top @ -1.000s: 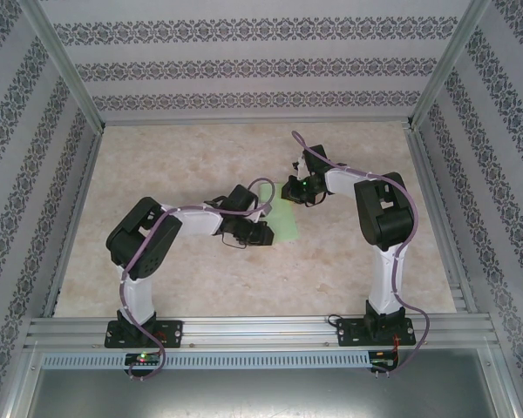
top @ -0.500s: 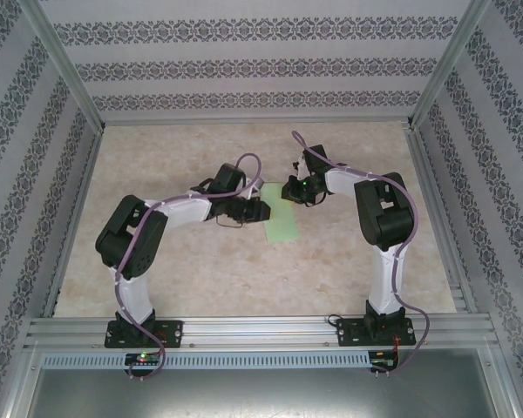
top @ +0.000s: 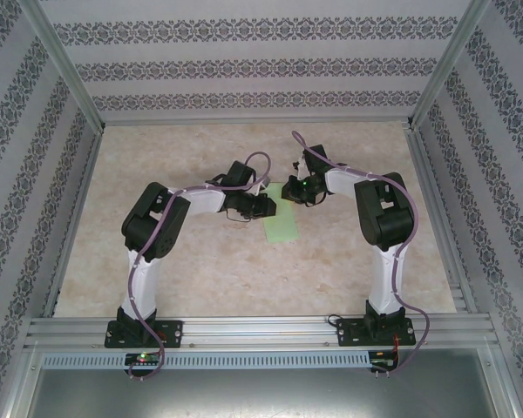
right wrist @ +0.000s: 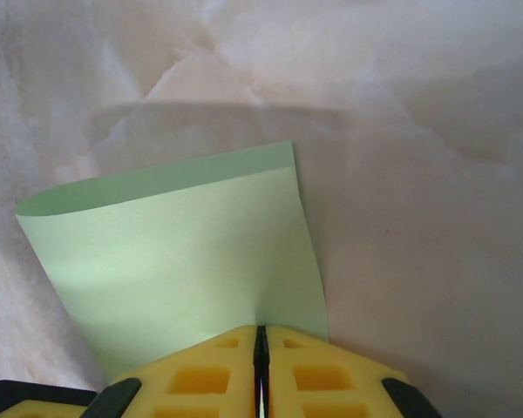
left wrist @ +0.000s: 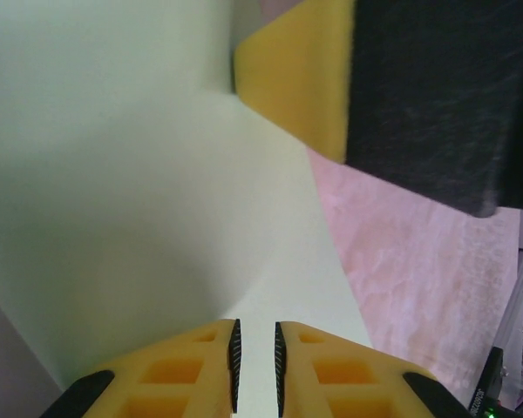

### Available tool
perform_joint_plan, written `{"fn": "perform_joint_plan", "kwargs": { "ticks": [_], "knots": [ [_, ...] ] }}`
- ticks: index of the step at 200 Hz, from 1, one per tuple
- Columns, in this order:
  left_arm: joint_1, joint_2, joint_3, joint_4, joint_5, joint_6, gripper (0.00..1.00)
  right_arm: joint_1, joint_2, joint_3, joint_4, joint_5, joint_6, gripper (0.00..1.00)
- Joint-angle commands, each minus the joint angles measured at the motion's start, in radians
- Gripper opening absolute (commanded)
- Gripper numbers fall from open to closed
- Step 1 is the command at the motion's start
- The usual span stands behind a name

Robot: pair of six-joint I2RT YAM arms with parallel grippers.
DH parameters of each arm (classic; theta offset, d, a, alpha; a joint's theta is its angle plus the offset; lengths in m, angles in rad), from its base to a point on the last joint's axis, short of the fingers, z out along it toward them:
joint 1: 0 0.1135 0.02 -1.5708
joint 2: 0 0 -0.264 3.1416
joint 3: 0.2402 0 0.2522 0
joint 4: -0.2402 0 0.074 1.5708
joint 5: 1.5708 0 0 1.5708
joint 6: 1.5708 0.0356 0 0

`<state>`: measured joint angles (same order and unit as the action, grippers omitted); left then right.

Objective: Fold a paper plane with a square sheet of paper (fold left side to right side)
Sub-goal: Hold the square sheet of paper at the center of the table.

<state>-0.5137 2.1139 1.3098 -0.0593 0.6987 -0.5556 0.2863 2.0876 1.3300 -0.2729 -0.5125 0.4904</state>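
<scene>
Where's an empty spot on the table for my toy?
Bare table lies between the two arm bases, and along the far wall. It's crowded in the middle, where the left gripper and right gripper meet at the square sheet of paper.

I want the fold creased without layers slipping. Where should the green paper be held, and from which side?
Pinch the paper at its open long side, near the corner where both layers' edges meet, coming in along the table from that side, as the right gripper does. The other long side is a puffed, uncreased bend; leave it free.
</scene>
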Motion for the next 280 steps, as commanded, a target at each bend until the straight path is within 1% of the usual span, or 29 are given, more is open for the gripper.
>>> {"fn": "perform_joint_plan", "kwargs": {
  "ticks": [1,27,56,69,103,123,140,155,200,246,280],
  "knots": [
    [-0.015,0.027,0.014,-0.040,-0.026,0.028,0.22,0.008,-0.026,-0.024,-0.020,0.032,0.000,0.12],
    [-0.017,0.028,-0.005,-0.053,-0.053,0.028,0.22,0.006,-0.073,-0.016,0.004,0.020,-0.004,0.14],
    [-0.024,0.025,-0.018,-0.059,-0.065,0.033,0.21,0.002,-0.164,-0.028,0.009,0.031,-0.017,0.24],
    [-0.025,0.024,-0.020,-0.062,-0.068,0.034,0.21,0.002,-0.215,-0.059,-0.006,0.040,-0.026,0.27],
    [-0.029,0.018,-0.017,-0.070,-0.073,0.038,0.21,0.019,-0.337,-0.211,-0.045,0.023,-0.017,0.26],
    [-0.030,0.013,-0.017,-0.077,-0.075,0.042,0.21,0.045,-0.382,-0.305,-0.046,0.006,-0.009,0.22],
    [-0.029,0.011,-0.015,-0.082,-0.080,0.044,0.21,0.064,-0.391,-0.347,-0.056,-0.004,-0.011,0.20],
    [-0.031,0.011,-0.014,-0.083,-0.080,0.045,0.21,0.074,-0.384,-0.372,-0.057,0.014,-0.013,0.20],
    [-0.030,0.001,0.004,-0.095,-0.073,0.046,0.22,0.077,-0.325,-0.380,-0.080,0.051,-0.038,0.19],
    [-0.027,-0.009,0.070,-0.141,-0.070,0.050,0.24,0.077,-0.284,-0.378,-0.122,0.083,-0.066,0.18],
    [-0.012,-0.006,0.098,-0.142,-0.074,0.038,0.29,0.078,-0.268,-0.379,-0.146,0.110,-0.084,0.18]
  ]
}}
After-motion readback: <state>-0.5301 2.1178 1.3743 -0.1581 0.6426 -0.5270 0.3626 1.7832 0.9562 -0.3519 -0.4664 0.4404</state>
